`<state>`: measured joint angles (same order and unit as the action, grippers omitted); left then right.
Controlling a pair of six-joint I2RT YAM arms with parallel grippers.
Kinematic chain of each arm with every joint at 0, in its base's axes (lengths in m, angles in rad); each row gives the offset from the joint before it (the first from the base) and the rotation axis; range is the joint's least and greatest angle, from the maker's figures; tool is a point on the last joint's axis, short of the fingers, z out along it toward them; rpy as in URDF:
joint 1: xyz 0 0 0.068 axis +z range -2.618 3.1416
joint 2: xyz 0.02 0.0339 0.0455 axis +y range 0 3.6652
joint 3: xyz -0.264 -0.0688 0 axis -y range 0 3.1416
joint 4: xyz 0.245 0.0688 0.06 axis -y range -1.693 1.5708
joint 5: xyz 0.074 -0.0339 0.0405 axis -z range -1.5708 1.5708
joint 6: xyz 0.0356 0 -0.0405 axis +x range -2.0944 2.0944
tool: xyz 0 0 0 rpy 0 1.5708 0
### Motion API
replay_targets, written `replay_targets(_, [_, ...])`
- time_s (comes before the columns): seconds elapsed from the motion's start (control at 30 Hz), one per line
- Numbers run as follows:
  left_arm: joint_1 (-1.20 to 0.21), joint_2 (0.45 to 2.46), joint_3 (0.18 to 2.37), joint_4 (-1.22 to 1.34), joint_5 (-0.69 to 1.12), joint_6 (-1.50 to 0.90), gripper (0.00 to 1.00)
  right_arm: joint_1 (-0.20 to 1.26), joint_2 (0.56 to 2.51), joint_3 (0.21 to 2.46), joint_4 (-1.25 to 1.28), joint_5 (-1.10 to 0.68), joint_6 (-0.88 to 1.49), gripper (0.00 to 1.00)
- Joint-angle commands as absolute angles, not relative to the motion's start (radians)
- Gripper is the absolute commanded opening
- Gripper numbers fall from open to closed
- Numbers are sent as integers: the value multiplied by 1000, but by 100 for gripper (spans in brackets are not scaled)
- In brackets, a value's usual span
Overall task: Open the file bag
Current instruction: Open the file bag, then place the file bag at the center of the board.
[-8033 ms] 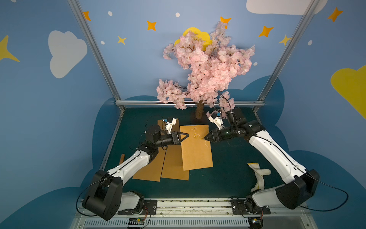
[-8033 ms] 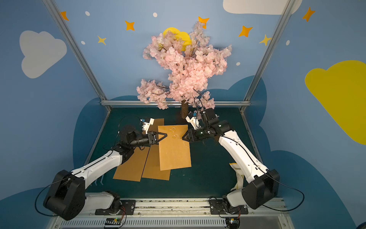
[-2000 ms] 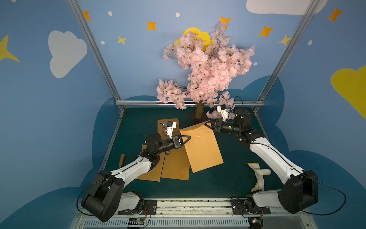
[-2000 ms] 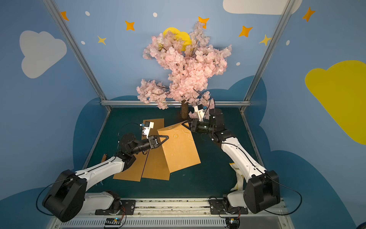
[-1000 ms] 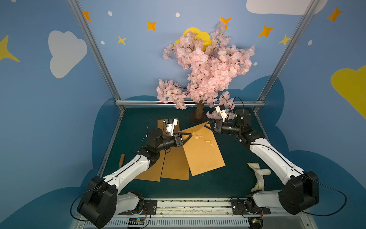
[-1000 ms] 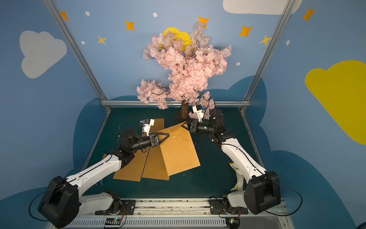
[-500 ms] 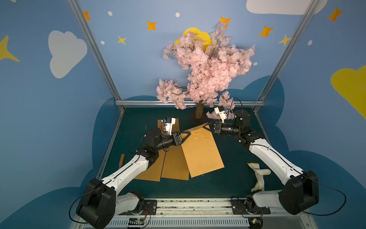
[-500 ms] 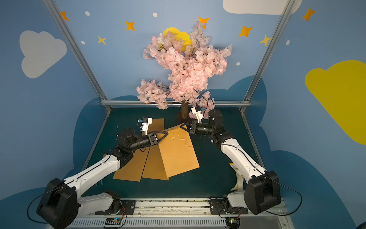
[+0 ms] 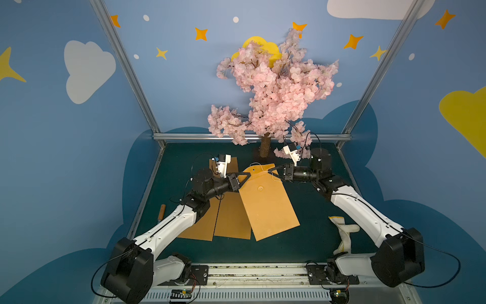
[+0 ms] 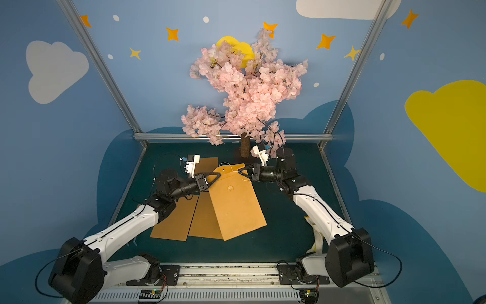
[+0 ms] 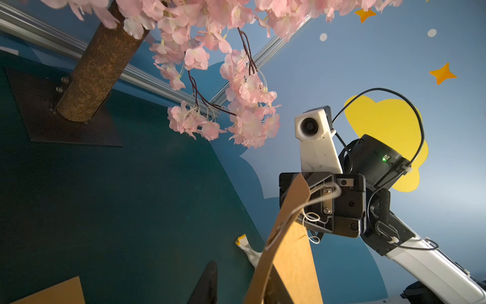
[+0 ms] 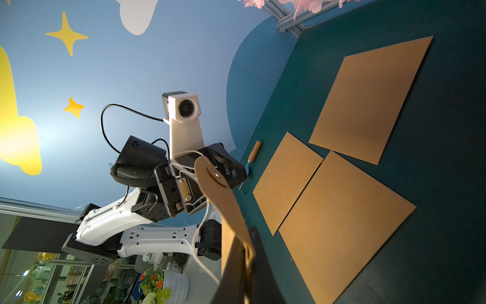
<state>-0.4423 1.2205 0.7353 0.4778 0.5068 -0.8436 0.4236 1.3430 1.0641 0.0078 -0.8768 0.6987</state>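
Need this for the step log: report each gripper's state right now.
Left gripper: partly open, jaws either side of the flap of the file bag, not clamped.
Right gripper: shut on the flap's corner.

The left gripper [image 9: 248, 176] tips are apart at the bottom of its own wrist view, one partly masked by the file bag [image 9: 265, 208] flap, so a pinch can't be called. In both top views the left arm [image 9: 171, 226] covers part of a brown sheet [image 9: 207, 227], and the white cloth [image 9: 344, 231] sits partly behind the right arm [image 9: 360, 210]
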Motion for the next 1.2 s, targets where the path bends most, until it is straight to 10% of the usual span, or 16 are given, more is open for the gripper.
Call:
replay_targets(0.0, [-437, 1200, 760, 545, 512, -864, 21, 443, 1328, 1042, -15, -919, 665, 0])
replay_targets(0.57, [-407, 1202, 721, 639, 521, -942, 3, 444, 1357, 1022, 20, -963, 652, 31])
replay_targets(1.17, [-379, 1234, 711, 675, 516, -967, 3, 443, 1295, 937, -19, -997, 620, 7])
